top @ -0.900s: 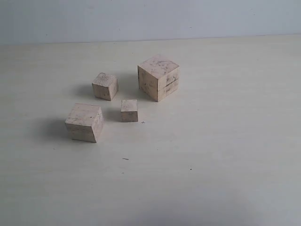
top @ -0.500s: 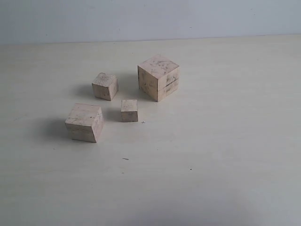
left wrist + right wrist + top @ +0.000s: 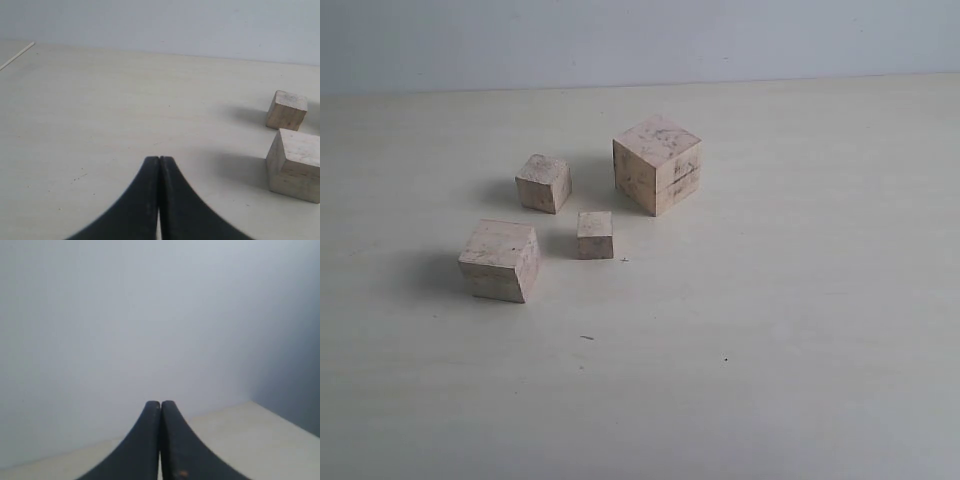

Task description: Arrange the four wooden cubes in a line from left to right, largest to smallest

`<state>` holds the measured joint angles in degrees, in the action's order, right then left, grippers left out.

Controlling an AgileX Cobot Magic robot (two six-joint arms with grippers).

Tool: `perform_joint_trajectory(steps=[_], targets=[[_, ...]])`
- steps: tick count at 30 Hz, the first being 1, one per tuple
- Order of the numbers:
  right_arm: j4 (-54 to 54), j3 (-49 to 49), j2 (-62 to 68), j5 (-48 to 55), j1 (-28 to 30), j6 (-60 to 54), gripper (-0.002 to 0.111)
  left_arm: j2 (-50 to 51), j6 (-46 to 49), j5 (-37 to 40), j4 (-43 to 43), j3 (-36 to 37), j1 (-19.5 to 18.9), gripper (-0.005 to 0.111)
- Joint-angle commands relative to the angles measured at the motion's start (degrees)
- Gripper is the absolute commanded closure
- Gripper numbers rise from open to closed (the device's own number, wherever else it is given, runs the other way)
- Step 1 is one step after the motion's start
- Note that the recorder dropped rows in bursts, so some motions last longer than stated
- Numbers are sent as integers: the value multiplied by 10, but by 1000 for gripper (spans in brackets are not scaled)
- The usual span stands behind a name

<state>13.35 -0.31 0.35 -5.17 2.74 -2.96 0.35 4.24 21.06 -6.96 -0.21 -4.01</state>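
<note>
Nothing is lined up yet, my left claw (image 3: 159, 159) and right claw (image 3: 160, 403) are clenched empty, and next I must open for the largest cube (image 3: 657, 163), upper centre.

Pale tabletop (image 3: 800, 300), plain bluish wall (image 3: 640, 40) behind.
Bears a few tiny dark specks (image 3: 587, 338); meets the wall along a straight, level line.

text: none readable | labels: none | numbers: none | signs: none
</note>
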Motion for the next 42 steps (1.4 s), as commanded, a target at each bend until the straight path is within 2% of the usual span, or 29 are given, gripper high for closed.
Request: perform_joint_trajectory(steps=[1,3,8,15,18,25,30,35,42], targets=[[0,3,-3,-108,0,30,108,-4,-1,-6,1,2,1,107],[0,2,-3,-137,0,78,108,-4,-1,-6,1,2,1,107],[-5,-96,6,-124,0,80,108,-4,-1,-6,1,2,1,107],[-82,-325,163,12,-3,75,108,-4,-1,-6,1,2,1,107],[-80,-412,244,60,-43,75,108,-4,-1,-6,1,2,1,107],[-80,-553,472,165,-197,30,108,-4,-1,-6,1,2,1,107],[-80,-630,665,322,-293,-10,108,-4,-1,-6,1,2,1,107],[-78,-674,842,496,-323,-16,108,-4,-1,-6,1,2,1,107],[-51,-681,954,472,-324,-16,108,-4,-1,-6,1,2,1,107]])
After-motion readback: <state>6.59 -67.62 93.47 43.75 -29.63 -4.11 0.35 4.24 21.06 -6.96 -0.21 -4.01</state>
